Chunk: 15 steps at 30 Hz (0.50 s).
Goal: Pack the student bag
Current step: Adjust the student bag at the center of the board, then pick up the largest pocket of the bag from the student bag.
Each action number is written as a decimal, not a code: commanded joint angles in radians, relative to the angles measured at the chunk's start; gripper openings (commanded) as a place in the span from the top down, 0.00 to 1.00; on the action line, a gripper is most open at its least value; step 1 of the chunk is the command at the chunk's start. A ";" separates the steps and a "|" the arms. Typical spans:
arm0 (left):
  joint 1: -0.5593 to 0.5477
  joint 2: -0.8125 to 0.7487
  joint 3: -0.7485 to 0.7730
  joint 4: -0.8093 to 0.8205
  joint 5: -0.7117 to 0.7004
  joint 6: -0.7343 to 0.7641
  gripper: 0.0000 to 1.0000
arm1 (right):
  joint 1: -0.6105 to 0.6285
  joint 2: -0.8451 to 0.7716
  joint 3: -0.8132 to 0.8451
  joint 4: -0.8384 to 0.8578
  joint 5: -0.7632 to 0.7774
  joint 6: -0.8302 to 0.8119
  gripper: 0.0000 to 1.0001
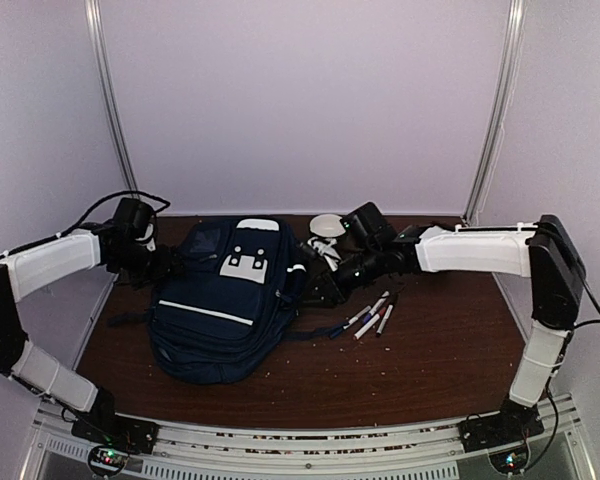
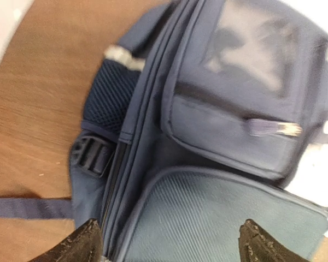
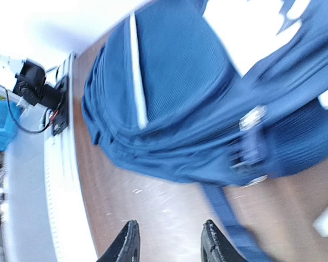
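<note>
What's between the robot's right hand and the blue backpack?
In the right wrist view, brown table separates the right hand from the backpack; the backpack's blue strap runs across it towards the right hand.

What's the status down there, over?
Left gripper open over backpack. Right gripper open, empty, beside it. Markers loose on table, nothing blocking.

No writing, brand or number can be read anywhere; the white patch (image 1: 246,262) on the large navy-blue fabric backpack (image 1: 215,335) carries only small dark marks, too small to make out.
</note>
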 commanded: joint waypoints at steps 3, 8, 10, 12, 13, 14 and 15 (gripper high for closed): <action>-0.012 -0.224 -0.057 -0.050 0.019 0.061 0.17 | -0.024 0.057 0.063 -0.135 0.241 -0.245 0.64; -0.072 -0.285 -0.056 -0.091 0.191 0.199 0.26 | -0.018 0.140 0.158 -0.202 0.322 -0.316 0.63; -0.150 -0.281 -0.036 -0.124 0.221 0.266 0.26 | -0.008 0.162 0.176 -0.220 0.342 -0.336 0.63; -0.256 -0.260 -0.002 -0.177 0.158 0.320 0.24 | -0.001 0.180 0.185 -0.228 0.346 -0.338 0.63; -0.310 -0.243 0.010 -0.190 0.148 0.350 0.23 | 0.003 0.190 0.191 -0.233 0.336 -0.335 0.62; -0.354 -0.227 0.019 -0.201 0.134 0.363 0.21 | 0.007 0.203 0.200 -0.241 0.321 -0.326 0.62; -0.387 -0.213 0.022 -0.203 0.116 0.360 0.20 | 0.008 0.214 0.212 -0.246 0.301 -0.313 0.63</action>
